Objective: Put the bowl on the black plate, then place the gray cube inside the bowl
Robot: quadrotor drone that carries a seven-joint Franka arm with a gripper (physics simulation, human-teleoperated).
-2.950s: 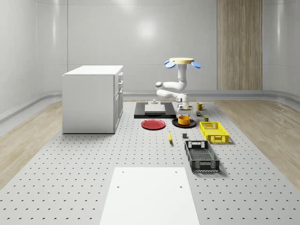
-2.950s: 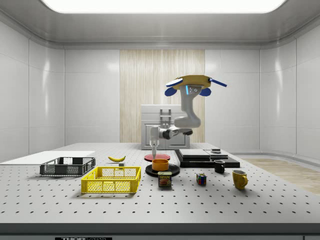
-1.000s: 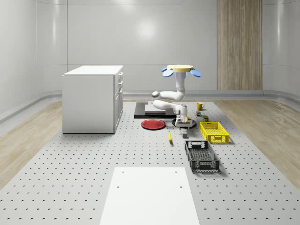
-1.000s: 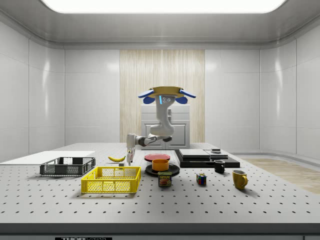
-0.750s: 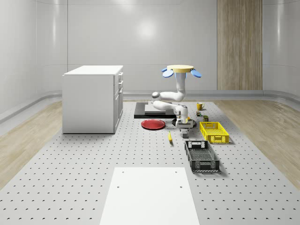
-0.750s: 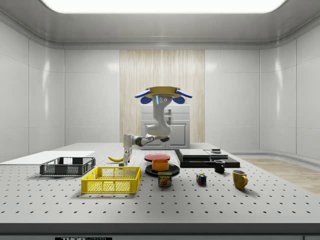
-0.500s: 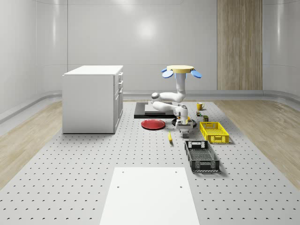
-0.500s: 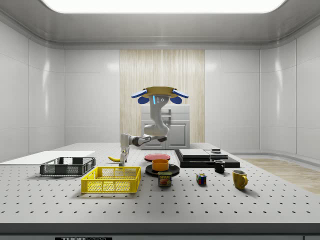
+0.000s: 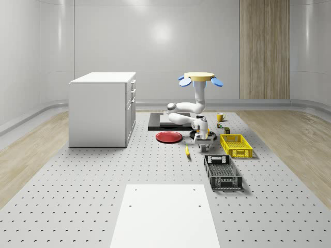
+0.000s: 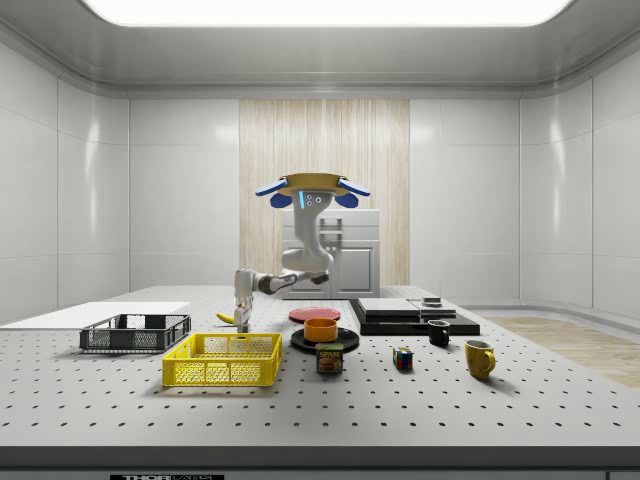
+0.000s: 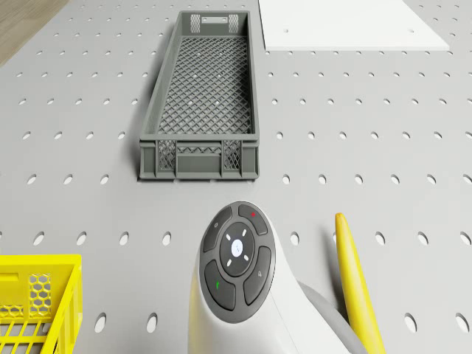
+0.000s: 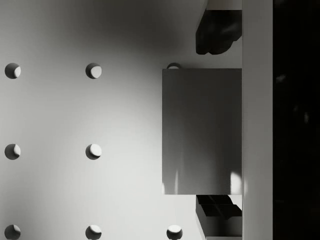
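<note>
The orange bowl (image 10: 321,329) sits upright on the black plate (image 10: 344,342). In the wrist view, the gray cube (image 12: 202,131) lies on the perforated table, with one dark fingertip (image 12: 217,32) beyond one face and the other past the opposite face. My gripper (image 12: 217,125) is open, straddling the cube. It hangs low over the table (image 9: 202,148), to the side view's left of the bowl (image 10: 241,318), near the banana. The drone (image 9: 199,76) hovers above the plate area (image 10: 311,185), arm reaching down and forward.
A dark mesh crate (image 11: 199,110) lies just past the gripper, a yellow basket (image 9: 236,145) beside it and a banana (image 11: 354,287) on the other side. A red plate (image 9: 169,137), a white cabinet (image 9: 102,108), a can (image 10: 329,358) and mugs (image 10: 480,358) stand around.
The drone and arm have drifted away from the bowl, toward the side view's left. The gripper has come down near the banana and now straddles the gray cube.
</note>
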